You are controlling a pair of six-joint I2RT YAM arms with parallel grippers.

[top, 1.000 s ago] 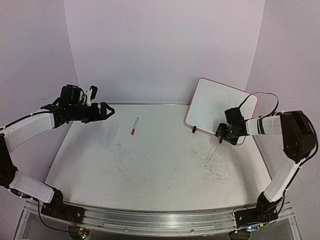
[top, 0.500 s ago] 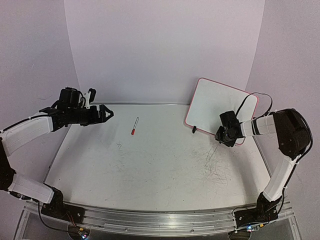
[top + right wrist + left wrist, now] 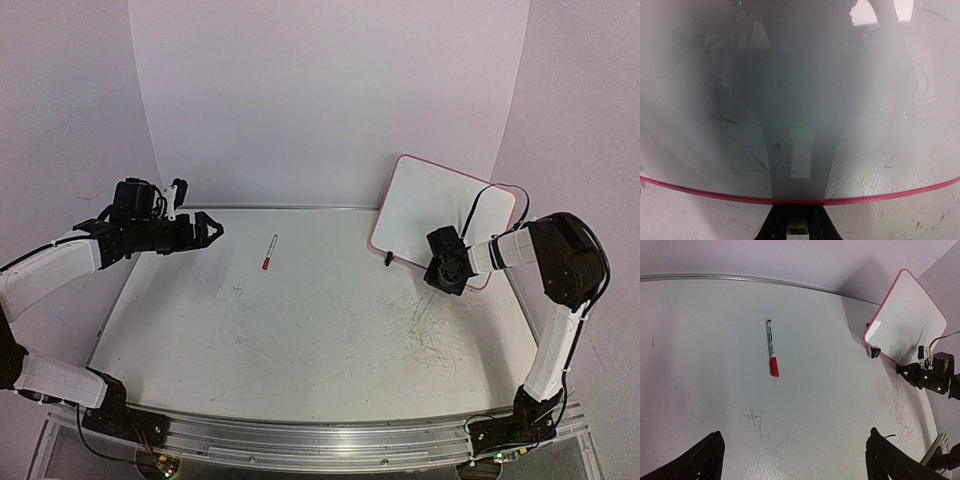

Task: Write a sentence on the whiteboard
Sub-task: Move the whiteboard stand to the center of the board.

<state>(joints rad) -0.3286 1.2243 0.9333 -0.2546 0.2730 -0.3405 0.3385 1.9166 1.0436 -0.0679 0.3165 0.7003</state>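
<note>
Tabletop [image 3: 300,340], white, scuffed, grey scribble marks toward right side. Far right, rectangular glossy whiteboard with thin pink-red frame [image 3: 430,205], tilted back toward wall, 1 small black clip foot [image 3: 387,260] plain at lower edge. Face blank: no red handwritten sentence on it yet.

At board's lower frame, right gripper [image 3: 798,217], jaws drawn narrow, apparently pinched on that pink edge. Over left side of table, left gripper [image 3: 796,440], jaws spread wide, holding nothing.

Mid-table, slim white marker pen with red cap [image 3: 771,347], flat, red end toward near edge, well apart from both grippers and from board.

Step in hand, by judgement: securing board; writing not begun. Next move likely calls for left jaws lowered square across pen barrel, then uncapping.
</note>
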